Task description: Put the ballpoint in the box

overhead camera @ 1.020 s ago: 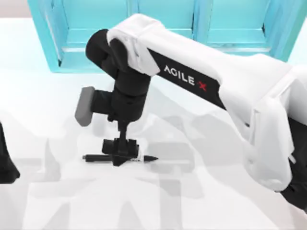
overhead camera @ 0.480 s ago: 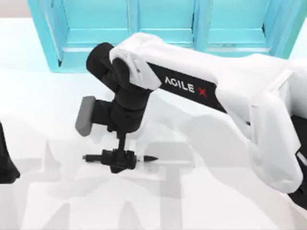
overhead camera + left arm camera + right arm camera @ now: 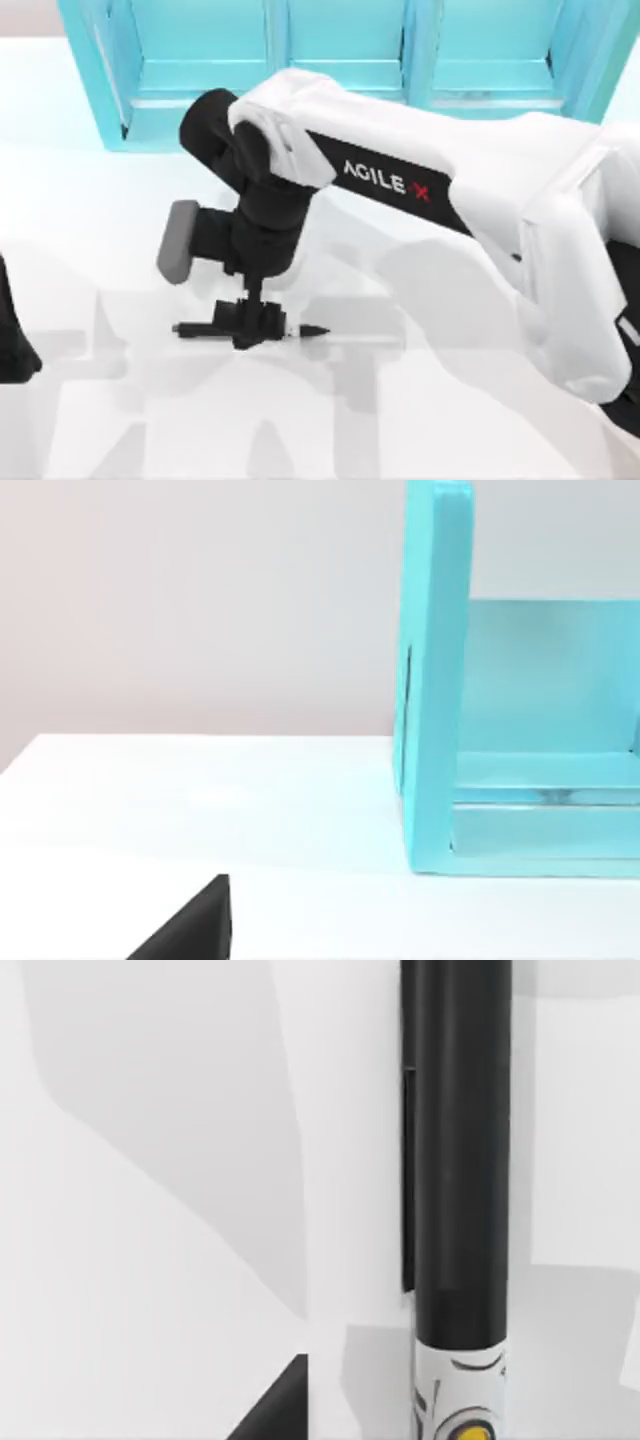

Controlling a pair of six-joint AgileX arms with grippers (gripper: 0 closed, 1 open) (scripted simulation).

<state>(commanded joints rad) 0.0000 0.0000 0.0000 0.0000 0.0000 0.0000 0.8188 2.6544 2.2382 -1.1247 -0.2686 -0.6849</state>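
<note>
At the top view's left edge the left arm sits parked, a dark sliver of its tool [image 3: 12, 340] low over the bench [image 3: 100, 240]; whether that tool is spread or pressed together I cannot tell. Moving right, the ballpoint [image 3: 310, 330] lies flat on the bench in the front-middle, its length running left to right and its pointed tip toward the right. The right tool [image 3: 250, 325] is down over the pen's middle, just left of the white band, and the fingers look pressed onto the barrel, pinching it crosswise; the close right wrist view, with the black barrel [image 3: 455, 1160] running straight through it and the printed band at its edge, agrees with a grip near the centre. My judgement is that the step in hand is securing and lifting the pen. To do it well, the pinch should be firm and square before any rise, since a slim round barrel can roll or pivot between flat fingers; then lift straight up, keeping the pen level. Behind, the turquoise shelf unit [image 3: 340, 60] stands along the back and should be given room. The box is not something I can place from here.
</note>
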